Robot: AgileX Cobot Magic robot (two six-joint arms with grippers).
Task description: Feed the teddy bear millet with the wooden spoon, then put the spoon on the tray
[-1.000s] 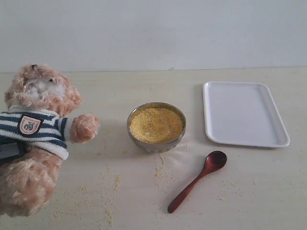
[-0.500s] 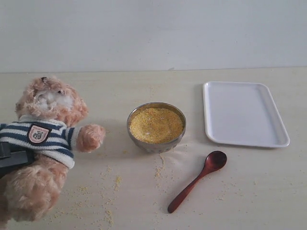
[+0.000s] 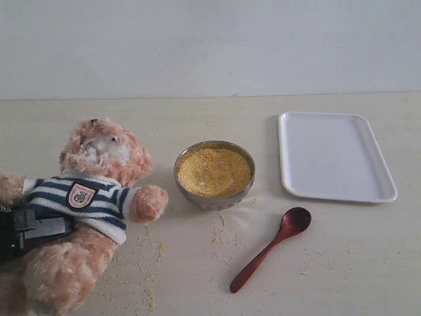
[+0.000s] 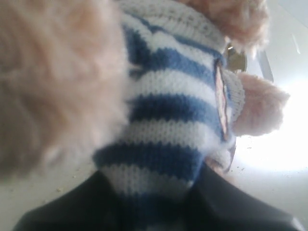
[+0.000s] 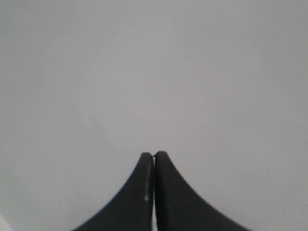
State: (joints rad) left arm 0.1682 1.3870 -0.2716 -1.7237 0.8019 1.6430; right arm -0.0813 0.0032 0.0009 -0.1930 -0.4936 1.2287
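Two claws on this rig, and right now the teddy bear [image 3: 92, 197] is stuck in my left claw [image 3: 52, 227]. The bear's over on the left side of the table [image 3: 368, 263], tipped at an angle with its head leaning toward the middle. One paw [image 3: 150, 201] is stuck out just beside the metal bowl [image 3: 214, 200], not quite touching it as far as I can see. My left claw is clamped on its belly from the side, squeezing right into the striped shirt [image 4: 168, 110]. From my left wrist cam it's basically a wall of blue and white knit wedged between my two dark fingers [image 4: 72, 211], with the badge [image 4: 220, 103] seen edge-on. The millet [image 3: 214, 171] is heaped in the bowl, just right of the bear, plus loose grains [image 3: 154, 253] sprinkled on the table in front of it. The wooden spoon [image 3: 270, 247] is lying flat on the table in front and to the right of the bowl. Its round end points up toward the tray [image 3: 335, 158], near the tray's front corner but apart from it. The tray sits to the right of the bowl. My right claw [image 5: 153, 166] doesn't show in the outside shot; its wrist cam shows the tips pressed together with nothing in them, over a plain pale surface.
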